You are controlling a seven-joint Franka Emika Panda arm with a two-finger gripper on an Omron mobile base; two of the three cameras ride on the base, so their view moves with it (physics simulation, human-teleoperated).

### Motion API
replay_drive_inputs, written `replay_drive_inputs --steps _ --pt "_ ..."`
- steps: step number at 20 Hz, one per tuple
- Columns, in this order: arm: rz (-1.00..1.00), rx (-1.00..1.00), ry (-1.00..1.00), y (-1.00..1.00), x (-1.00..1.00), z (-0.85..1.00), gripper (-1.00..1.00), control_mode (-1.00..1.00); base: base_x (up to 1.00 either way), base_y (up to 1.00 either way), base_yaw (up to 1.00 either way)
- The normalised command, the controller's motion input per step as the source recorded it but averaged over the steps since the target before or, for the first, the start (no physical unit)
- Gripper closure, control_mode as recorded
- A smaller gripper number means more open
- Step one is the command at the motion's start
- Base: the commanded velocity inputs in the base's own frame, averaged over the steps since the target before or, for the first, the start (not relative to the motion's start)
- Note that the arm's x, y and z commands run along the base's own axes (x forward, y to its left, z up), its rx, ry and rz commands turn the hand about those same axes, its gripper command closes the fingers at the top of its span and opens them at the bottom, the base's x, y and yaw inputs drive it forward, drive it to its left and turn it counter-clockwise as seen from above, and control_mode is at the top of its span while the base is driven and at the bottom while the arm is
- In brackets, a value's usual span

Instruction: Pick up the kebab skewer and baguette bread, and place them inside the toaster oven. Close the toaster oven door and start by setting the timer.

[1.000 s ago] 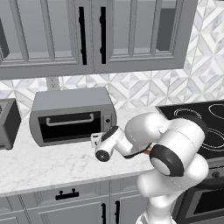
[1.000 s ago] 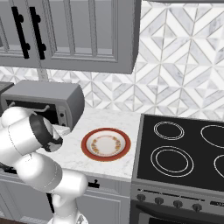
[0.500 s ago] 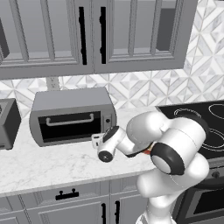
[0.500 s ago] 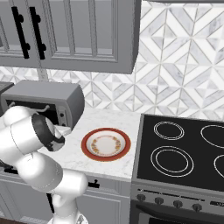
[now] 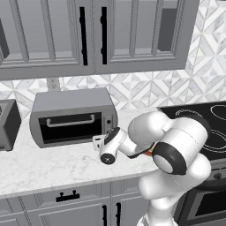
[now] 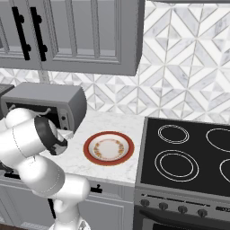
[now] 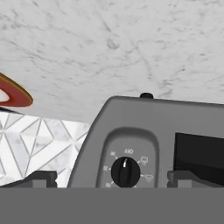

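Note:
The toaster oven (image 5: 73,117) stands on the marble counter, and its black glass door (image 5: 70,127) is shut with the bar handle across the top. My gripper (image 5: 99,141) hovers just in front of the oven's right knob panel, jaws open with nothing between them. The hand view is rolled upside down. There a dark round knob (image 7: 125,171) on the grey panel sits between my fingertips (image 7: 41,177), a short way ahead of them, and my gripper (image 7: 113,178) is centred on it. The kebab skewer and the baguette bread are out of view.
A red-rimmed plate (image 6: 108,148) lies on the counter right of the oven, and its edge (image 7: 13,94) shows in the hand view. A dark-grey appliance (image 5: 8,126) stands left of the oven. The black stovetop (image 6: 188,152) is to the right, and wall cabinets (image 5: 88,35) hang above.
The hand has drifted only very slightly in front of the knob panel. The jaws stay open and the oven door stays shut.

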Motion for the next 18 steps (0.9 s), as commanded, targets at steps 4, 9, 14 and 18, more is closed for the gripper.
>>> replay_drive_inputs --steps 4,9,14,18 --pt "0.01 0.0 -0.05 0.0 0.0 -0.01 -1.0 -1.0 0.0 0.0 0.0" --pt "0.0 0.0 -0.02 0.0 0.0 -0.07 -1.0 -1.0 0.0 0.0 0.0" --pt "0.0 0.0 -0.01 0.0 0.0 -0.07 -1.0 -1.0 0.0 0.0 0.0" --pt "0.01 0.0 -0.02 0.0 0.01 -0.02 -1.0 -1.0 0.0 0.0 0.0"
